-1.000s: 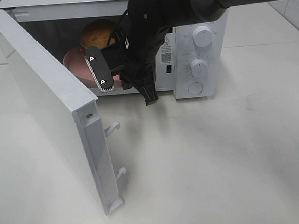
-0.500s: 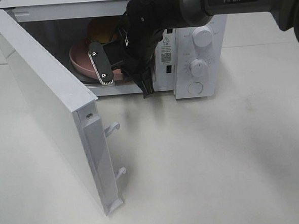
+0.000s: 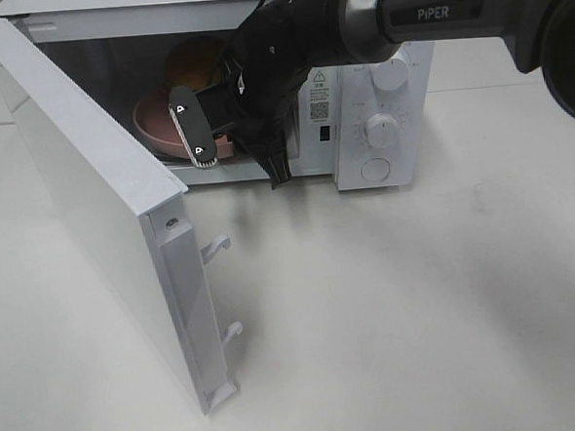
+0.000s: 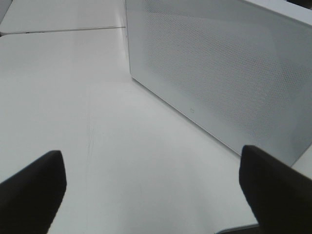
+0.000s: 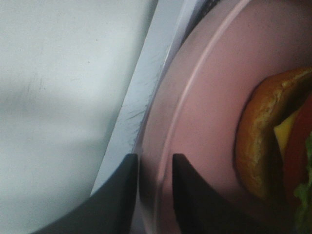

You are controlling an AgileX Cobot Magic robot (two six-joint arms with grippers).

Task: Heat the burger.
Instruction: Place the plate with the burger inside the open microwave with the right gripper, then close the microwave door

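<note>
Finds the burger [image 3: 193,63] inside the microwave [image 3: 377,83], sitting on the pink plate [image 3: 153,121] within the cavity; sees bun, cheese and lettuce close up in the right wrist view; counts the loading step as all but done. Straddles the plate's near rim with the right fingers [image 5: 119,195], one on each side, with only a narrow gap between; cannot tell whether pinching that rim or slack around it. Holds the left fingers [image 4: 34,185] spread wide and grasping nothing, low over the bench [image 3: 421,315] beside a white perforated panel [image 4: 219,73] (door or side wall of the microwave, hard to say which). Leaves, by this judgement, the heating itself wholly undone: must let go of the plate if not loose already; must draw the right arm out of the cavity without dragging the plate along; must swing the door [image 3: 81,189] shut from wide open; must turn the dials [image 3: 383,129] to start. Shows no sign of heating yet, with the door agape and an arm in the opening.
</note>
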